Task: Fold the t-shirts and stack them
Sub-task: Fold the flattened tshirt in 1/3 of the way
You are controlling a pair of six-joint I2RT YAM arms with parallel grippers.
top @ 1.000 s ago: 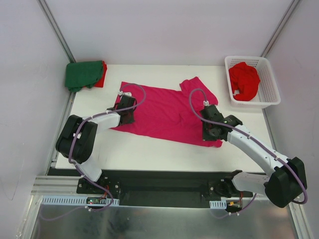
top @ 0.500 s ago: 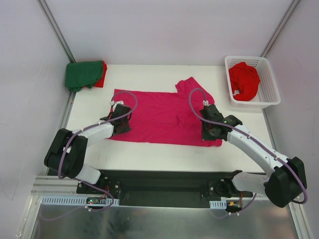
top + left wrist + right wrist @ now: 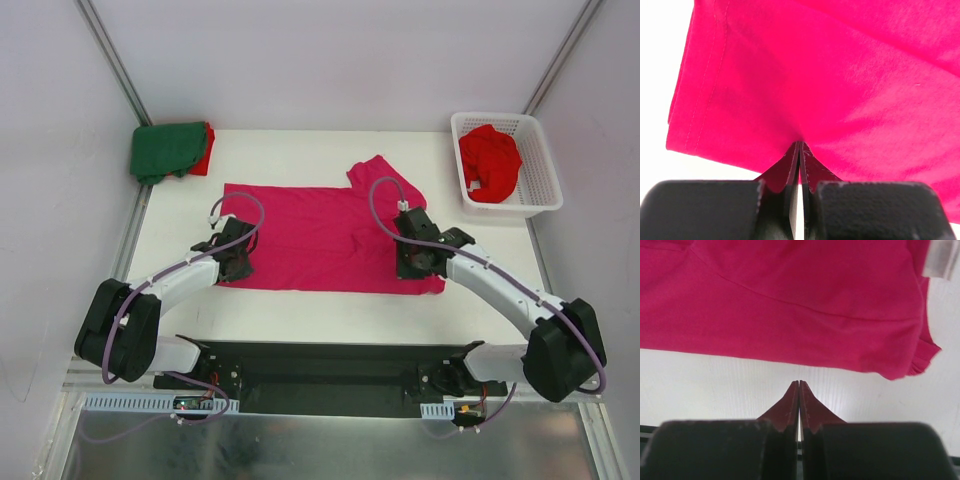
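The table (image 3: 300, 305) carries the pink t-shirt (image 3: 310, 235) across its middle. The shirt is now drawn flatter and wider than a second ago, its left end closer to the table's left edge. The basket (image 3: 545, 170) at the far right corner holds a crumpled red t-shirt (image 3: 488, 160). In the far left corner a folded green t-shirt (image 3: 165, 148) lies on a second red t-shirt (image 3: 205, 152). The left gripper (image 3: 799, 144), pinched tight on the pink t-shirt's near left edge, has moved left and nearer. The right gripper (image 3: 799, 384), fingers pressed together with nothing seen between them, sits by the shirt's near right part, shifted slightly left.
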